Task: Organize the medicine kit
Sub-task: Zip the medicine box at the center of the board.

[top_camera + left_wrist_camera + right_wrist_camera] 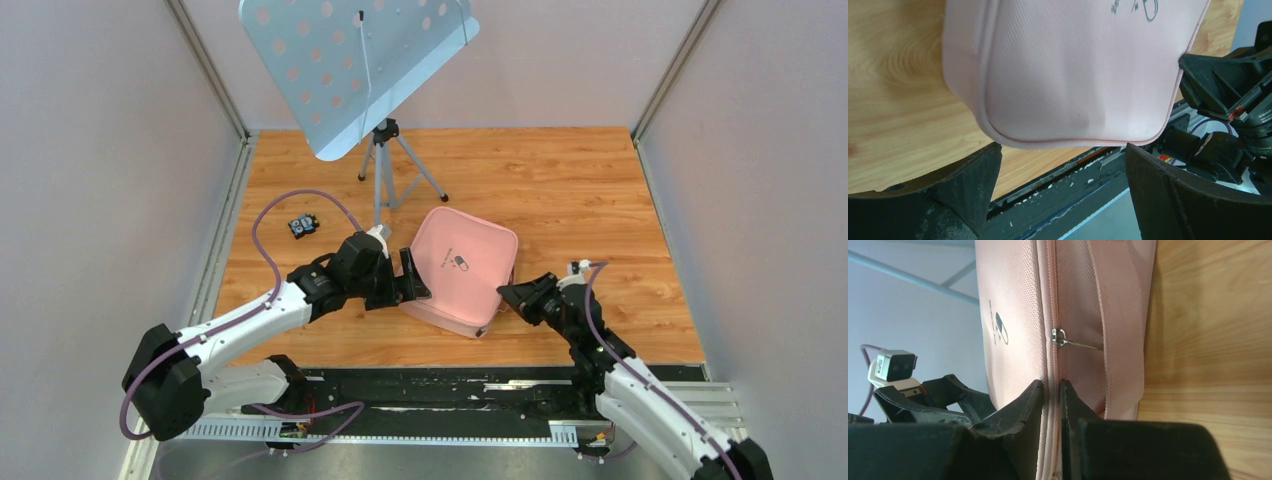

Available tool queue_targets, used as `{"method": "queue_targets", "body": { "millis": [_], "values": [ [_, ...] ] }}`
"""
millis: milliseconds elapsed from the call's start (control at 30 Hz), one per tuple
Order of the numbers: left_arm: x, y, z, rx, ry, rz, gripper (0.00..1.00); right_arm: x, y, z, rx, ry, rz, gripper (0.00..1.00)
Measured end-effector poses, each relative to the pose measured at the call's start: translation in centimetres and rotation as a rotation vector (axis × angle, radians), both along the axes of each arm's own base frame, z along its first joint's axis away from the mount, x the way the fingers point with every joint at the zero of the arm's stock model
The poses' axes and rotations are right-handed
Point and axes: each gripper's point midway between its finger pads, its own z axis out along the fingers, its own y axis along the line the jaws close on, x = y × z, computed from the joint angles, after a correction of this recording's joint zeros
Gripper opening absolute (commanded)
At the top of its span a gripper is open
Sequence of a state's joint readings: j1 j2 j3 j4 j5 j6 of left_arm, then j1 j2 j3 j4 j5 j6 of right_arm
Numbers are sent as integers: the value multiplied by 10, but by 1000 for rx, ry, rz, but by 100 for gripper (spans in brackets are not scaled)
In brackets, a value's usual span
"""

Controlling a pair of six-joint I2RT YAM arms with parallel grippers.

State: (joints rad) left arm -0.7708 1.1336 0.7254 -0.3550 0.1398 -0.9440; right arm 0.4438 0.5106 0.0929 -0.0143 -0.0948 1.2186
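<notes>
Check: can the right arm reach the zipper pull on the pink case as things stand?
Probably yes. The right gripper pinches the zip seam of the case, and the zipper pull sits just ahead on that seam, nothing between.

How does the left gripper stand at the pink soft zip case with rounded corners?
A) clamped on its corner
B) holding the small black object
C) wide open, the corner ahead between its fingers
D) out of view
C: the left gripper has its fingers far apart, the pink soft zip case ahead between them.
</notes>
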Motion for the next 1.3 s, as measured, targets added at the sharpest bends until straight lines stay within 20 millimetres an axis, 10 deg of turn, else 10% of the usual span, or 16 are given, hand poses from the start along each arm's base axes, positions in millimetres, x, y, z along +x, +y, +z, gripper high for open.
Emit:
{"method": "queue_targets", "body": {
  "millis": [367, 667, 1033, 1300],
  "values": [
    [-14, 20, -4, -42, 67, 140, 100, 23, 44, 12, -103, 21, 122, 51],
    [-3, 19, -17, -66, 65, 204, 97, -20, 36, 59, -187, -253, 180, 54],
    [17, 6, -23, -94, 50, 232, 97, -100, 59, -36, -612, -228, 470, 52],
    [21, 2, -25, -103, 49, 232, 98, -89, 75, -46, -857, -298, 465, 43]
  ]
}}
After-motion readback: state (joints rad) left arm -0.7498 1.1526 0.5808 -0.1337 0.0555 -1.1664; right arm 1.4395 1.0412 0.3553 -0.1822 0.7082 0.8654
